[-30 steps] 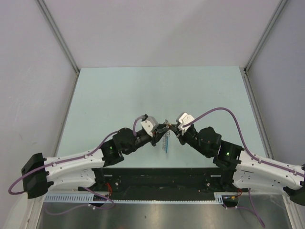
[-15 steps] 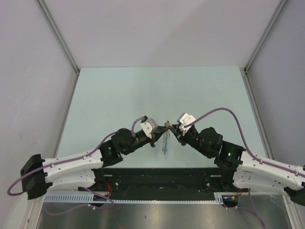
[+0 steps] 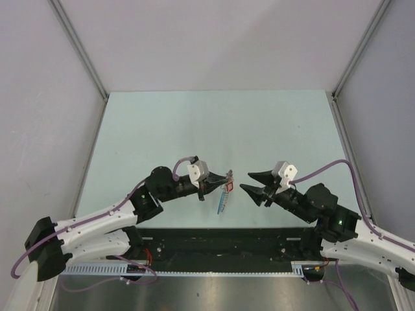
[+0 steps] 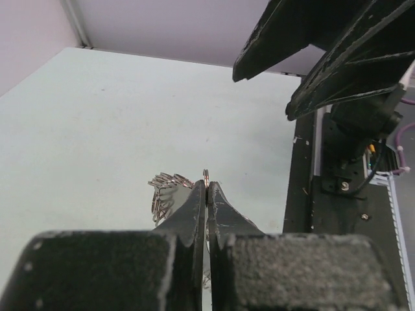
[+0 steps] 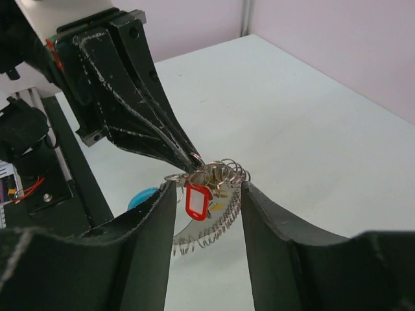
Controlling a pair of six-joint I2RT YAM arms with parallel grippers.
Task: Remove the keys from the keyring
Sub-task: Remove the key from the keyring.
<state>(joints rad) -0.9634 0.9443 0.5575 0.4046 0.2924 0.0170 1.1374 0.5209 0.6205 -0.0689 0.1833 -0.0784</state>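
My left claw pinches the keyring shut at its very tips; my right claw gapes empty. That thin hold may slip, dropping the key.

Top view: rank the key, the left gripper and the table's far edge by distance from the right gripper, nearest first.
1. The key, just left of the right gripper.
2. The left gripper, farther left, shut on the keyring.
3. The table's far edge, at the top.

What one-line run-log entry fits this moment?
left fingers: shut on keyring | right fingers: open, holding nothing | red key: on keyring
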